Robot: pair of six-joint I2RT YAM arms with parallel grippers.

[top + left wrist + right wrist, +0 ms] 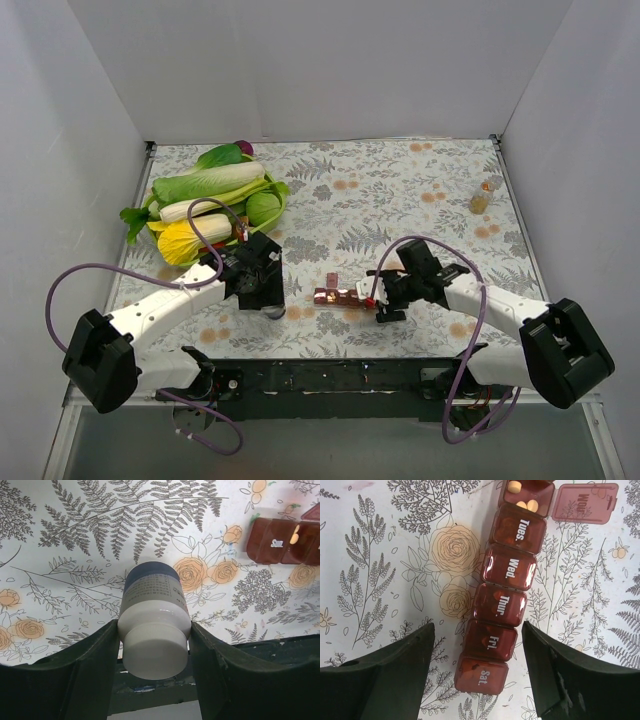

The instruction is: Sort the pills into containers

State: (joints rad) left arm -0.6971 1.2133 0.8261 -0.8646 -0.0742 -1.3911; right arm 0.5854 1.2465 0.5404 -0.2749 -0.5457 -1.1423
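The containers are a dark red-brown strip of lidded day compartments (338,297) lying on the floral cloth; it runs up the right wrist view (504,595) and shows at the top right of the left wrist view (282,542). Its Mon. lid (583,503) is flipped open and pale pills (526,504) lie in that compartment; Tues. to Sat. are shut. My right gripper (383,303) is open, its fingers straddling the Fri. and Sat. end without touching. My left gripper (270,300) is shut on a small white bottle with a white cap (154,625).
A green tray of toy vegetables (212,200) sits at the back left. A small amber bottle (481,201) stands at the back right near the right wall. White walls enclose the table on three sides.
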